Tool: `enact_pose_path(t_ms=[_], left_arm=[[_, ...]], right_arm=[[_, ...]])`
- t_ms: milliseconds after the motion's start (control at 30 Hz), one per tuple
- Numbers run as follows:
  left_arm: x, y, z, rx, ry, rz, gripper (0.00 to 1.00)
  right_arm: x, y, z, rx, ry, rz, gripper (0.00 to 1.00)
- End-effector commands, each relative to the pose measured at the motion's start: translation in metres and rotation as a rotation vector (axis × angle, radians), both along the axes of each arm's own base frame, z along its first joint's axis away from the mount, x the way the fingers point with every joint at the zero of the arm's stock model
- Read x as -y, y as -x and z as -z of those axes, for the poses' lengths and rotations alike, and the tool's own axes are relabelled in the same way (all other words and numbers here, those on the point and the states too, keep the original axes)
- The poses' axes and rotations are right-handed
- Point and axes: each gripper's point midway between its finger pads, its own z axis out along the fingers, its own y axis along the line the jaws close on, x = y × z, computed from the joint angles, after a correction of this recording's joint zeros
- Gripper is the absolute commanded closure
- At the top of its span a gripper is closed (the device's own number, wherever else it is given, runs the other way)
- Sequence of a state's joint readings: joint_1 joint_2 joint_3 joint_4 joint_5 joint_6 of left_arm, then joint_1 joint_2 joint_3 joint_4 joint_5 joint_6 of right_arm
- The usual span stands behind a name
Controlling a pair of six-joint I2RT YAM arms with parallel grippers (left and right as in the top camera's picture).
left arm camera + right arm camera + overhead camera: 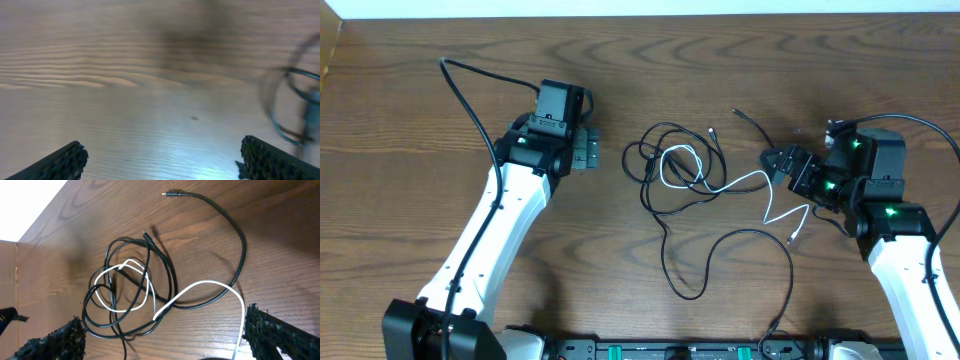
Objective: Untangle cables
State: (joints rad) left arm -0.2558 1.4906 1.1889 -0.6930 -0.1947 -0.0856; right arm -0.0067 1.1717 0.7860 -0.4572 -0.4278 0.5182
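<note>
The cables [675, 165] lie in a loose knot at the table's middle: thin black loops with a white cable [740, 182] threaded through and trailing right. One black cord [720, 240] runs down toward the front. My left gripper [585, 150] stands open just left of the knot. Its wrist view has bare wood between the fingers [65, 160], with blurred black loops [292, 107] at the right edge. My right gripper [785, 165] is open at the knot's right. Its wrist view shows the black loops [125, 290] ahead and the white cable [200, 287] passing close by its right finger [280, 335].
A thicker black arm cable [470, 100] arcs over the table at the far left. The table's far edge [640, 15] runs along the top. A black rail [670, 350] lines the front edge between the two arm bases.
</note>
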Motion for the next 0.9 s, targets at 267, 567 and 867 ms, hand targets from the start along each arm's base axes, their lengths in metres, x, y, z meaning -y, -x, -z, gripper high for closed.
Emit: enact_pose_path(t_ms=[267, 567, 867], left_arm=[[0.085, 0.047, 0.016, -0.219, 0.345, 0.155, 0.01], [0.121, 0.066, 0.031, -0.288, 0.326, 0.241, 0.02], [0.14, 0.055, 0.08, -0.369, 0.367, 0.064, 0.02]], right_arm=[[-0.001, 0.001, 0.002, -0.011, 0.005, -0.003, 0.01], [-0.002, 0.001, 0.003, -0.016, 0.005, -0.003, 0.01], [-0.001, 0.002, 0.004, -0.02, 0.005, -0.003, 0.01]])
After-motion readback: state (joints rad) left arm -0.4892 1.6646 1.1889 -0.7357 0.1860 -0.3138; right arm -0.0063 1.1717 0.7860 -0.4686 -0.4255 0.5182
